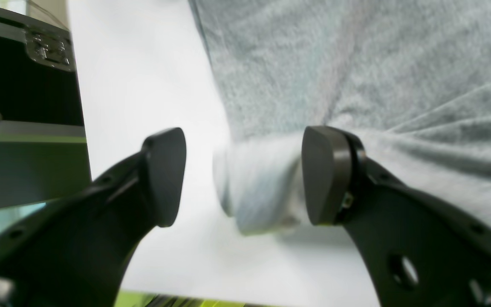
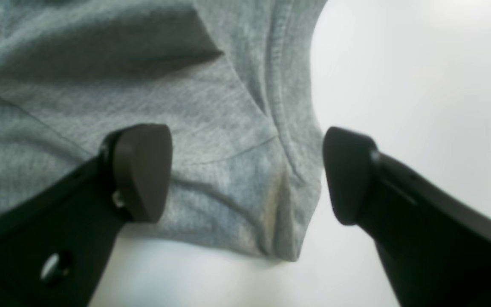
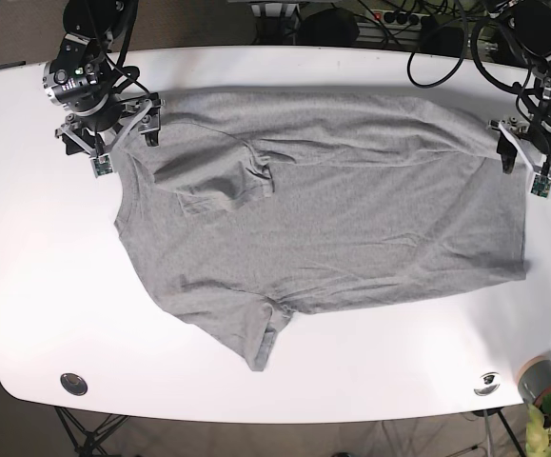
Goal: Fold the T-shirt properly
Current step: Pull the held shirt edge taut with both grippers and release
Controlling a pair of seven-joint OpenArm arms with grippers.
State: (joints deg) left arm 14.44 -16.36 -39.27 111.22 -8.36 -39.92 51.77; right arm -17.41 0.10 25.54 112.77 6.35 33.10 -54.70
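The heather-grey T-shirt (image 3: 351,228) lies spread sideways on the white table (image 3: 28,286), hem to the right. One sleeve (image 3: 261,343) points to the front and the other is folded onto the chest (image 3: 223,181). No lettering shows. My right gripper (image 3: 126,143) is open at the shirt's far left corner; in the right wrist view (image 2: 245,172) a seamed corner of the cloth (image 2: 245,192) lies between its jaws. My left gripper (image 3: 522,169) is open at the far right hem corner; in the left wrist view (image 1: 245,177) a rolled cloth edge (image 1: 258,187) sits between its jaws, against one pad (image 1: 326,175).
A black case with a metal latch (image 1: 28,64) stands beyond the table edge beside my left gripper. Cables (image 3: 427,38) hang over the far edge. Round cable ports (image 3: 73,384) (image 3: 489,384) sit near the front edge. A potted plant (image 3: 546,390) stands at the front right.
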